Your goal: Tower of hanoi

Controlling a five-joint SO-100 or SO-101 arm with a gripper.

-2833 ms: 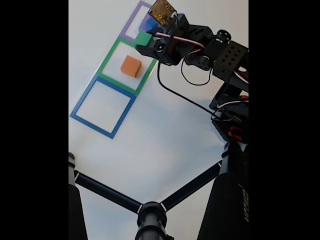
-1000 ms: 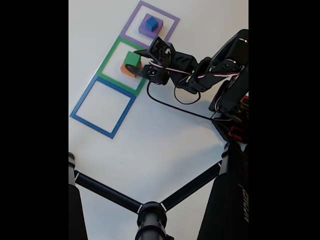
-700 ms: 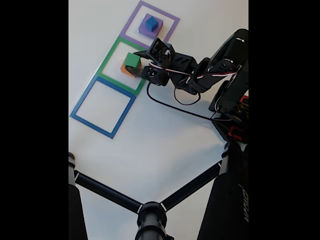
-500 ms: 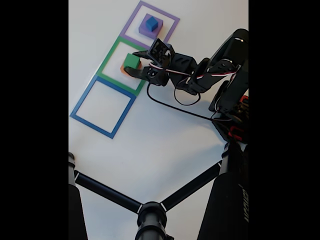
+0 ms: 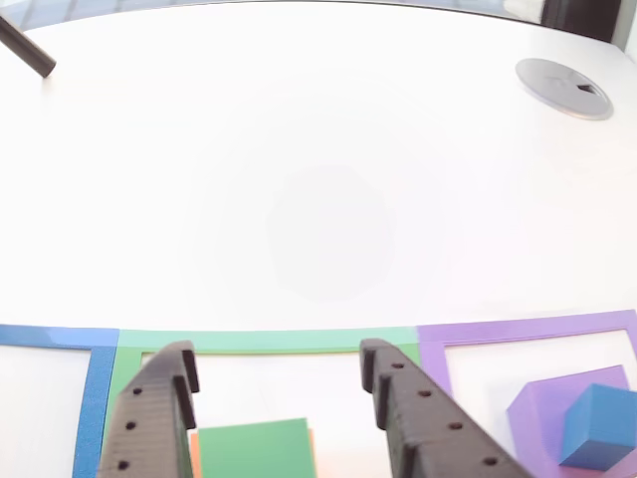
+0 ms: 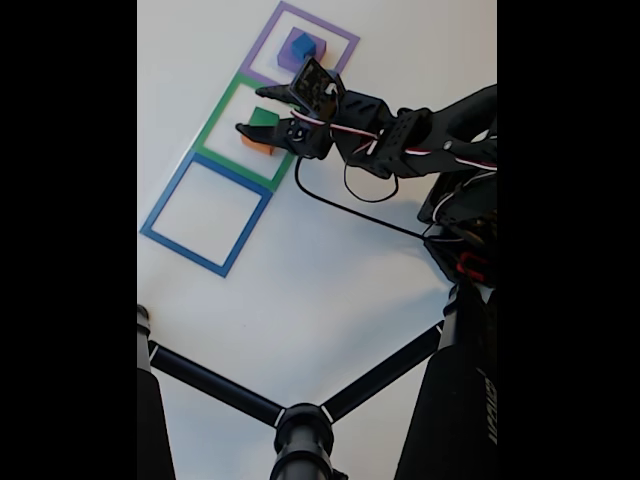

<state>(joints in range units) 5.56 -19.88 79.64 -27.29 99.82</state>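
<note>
- Two stacked cubes sit inside the green square [image 6: 212, 135]: a green cube [image 5: 257, 449] on an orange cube [image 6: 256, 144].
- Spread wide, the gripper [image 5: 281, 376] straddles the green cube, holding nothing.
- Only the other view shows a grey disc [image 5: 564, 75] far across the table.
- Beside it, the blue square [image 6: 205, 212] lies bare.

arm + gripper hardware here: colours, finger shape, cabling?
All-black printed arm. The gripper has two tapered black fingers dotted with small round holes. A bare camera board sits above the wrist; red-white servo wires and a looping black cable.
</note>
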